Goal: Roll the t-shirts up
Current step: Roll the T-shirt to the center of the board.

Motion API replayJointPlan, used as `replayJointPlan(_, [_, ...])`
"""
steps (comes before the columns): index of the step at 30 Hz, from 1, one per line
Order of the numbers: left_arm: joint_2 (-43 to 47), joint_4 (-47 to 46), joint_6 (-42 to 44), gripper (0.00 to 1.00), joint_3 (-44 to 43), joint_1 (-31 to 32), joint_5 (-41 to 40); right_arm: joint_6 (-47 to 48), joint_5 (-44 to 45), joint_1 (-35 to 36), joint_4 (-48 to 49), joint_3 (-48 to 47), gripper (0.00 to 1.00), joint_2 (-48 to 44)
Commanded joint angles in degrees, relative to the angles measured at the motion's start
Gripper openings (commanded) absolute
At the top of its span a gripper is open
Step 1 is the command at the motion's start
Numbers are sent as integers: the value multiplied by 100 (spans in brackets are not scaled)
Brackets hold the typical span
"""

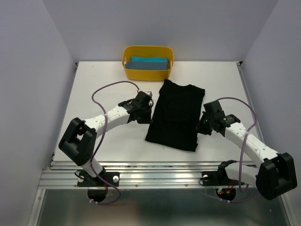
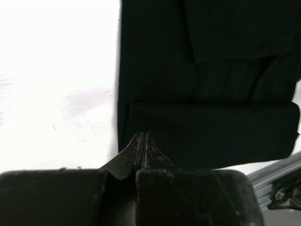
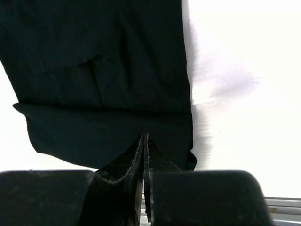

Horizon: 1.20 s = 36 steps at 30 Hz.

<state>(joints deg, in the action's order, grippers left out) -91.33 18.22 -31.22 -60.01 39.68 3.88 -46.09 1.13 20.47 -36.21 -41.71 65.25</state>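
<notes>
The black t-shirt (image 1: 175, 114) lies flat in the middle of the table, folded lengthwise into a long strip with its sleeves turned in. It covers about half of the left wrist view (image 2: 207, 80) and the right wrist view (image 3: 103, 75). My left gripper (image 1: 146, 107) is shut and sits at the shirt's left edge; its tips (image 2: 142, 135) hover over the hem corner with no cloth between them. My right gripper (image 1: 203, 118) is shut at the shirt's right edge (image 3: 145, 136), also empty. The teal-blue t-shirt (image 1: 149, 62) lies folded in the yellow tub.
The yellow plastic tub (image 1: 128, 69) stands at the back of the table, just behind the black shirt's collar. Grey walls close in the left, right and back. A metal rail (image 1: 155, 176) runs along the near table edge.
</notes>
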Motion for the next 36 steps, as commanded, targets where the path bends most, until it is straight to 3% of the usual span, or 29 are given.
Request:
replayJointPlan(1, [212, -90, 213, 0, -213, 31, 227, -128, -15, 132, -115, 22, 7, -145])
replayJointPlan(7, [264, -283, 29, 0, 103, 57, 315, -541, -139, 782, 132, 252, 7, -31])
replayJointPlan(13, [651, -512, -226, 0, 656, 57, 429, -902, 923, 1626, -552, 15, 14, -57])
replayJointPlan(17, [897, -538, -411, 30, 1052, 57, 412, -1200, 1522, 2328, -958, -30, 22, -118])
replayJointPlan(18, [941, -565, -437, 34, 1183, 57, 403, -1253, 1557, 2391, -967, 5, 22, -144])
replayJointPlan(26, [1223, -547, -595, 35, 1343, 57, 166, -1289, 1698, 2392, -187, 486, 22, 268])
replayJointPlan(31, [1161, -617, -797, 36, 1492, 57, 104, -1324, 1566, 2392, 342, 718, 22, 980])
replayJointPlan(33, [1135, -644, -859, 50, 1571, 57, 113, -1298, 1610, 2444, 228, 603, 22, 902])
replayJointPlan(36, [1126, -732, -903, 53, 1667, 57, 148, -1219, 1828, 2444, 35, 498, 24, 377])
